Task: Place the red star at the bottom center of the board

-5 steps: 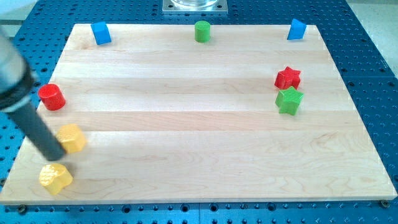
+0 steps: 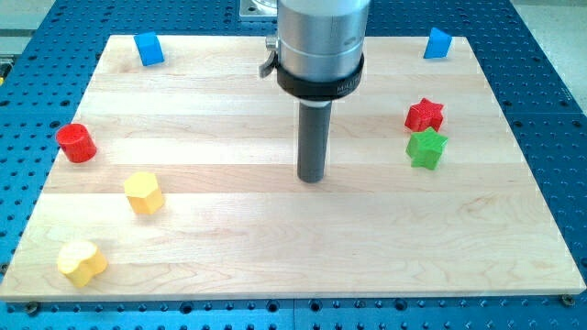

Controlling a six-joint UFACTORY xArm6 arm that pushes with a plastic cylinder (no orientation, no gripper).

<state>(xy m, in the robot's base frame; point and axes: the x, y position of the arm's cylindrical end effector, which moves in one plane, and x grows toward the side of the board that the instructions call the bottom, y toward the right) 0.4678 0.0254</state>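
The red star [image 2: 424, 115] lies on the wooden board [image 2: 275, 247] at the view's right, just above a green star [image 2: 426, 148] that touches or nearly touches it. My tip [image 2: 312, 178] rests on the board near its middle, well to the left of both stars and a little lower than the red one. The arm's silver body [image 2: 321, 41] rises above the rod and hides the top centre of the board.
Blue blocks sit at the top left [image 2: 149, 49] and top right [image 2: 438, 42]. A red cylinder [image 2: 76, 143] is at the left edge. A yellow hexagon block [image 2: 144, 192] and a yellow heart-like block [image 2: 82, 263] lie at the lower left.
My tip has moved from the left edge beside the yellow blocks to the board's middle. The yellow hexagon block has shifted slightly to the right. The green cylinder at top centre is now hidden behind the arm.
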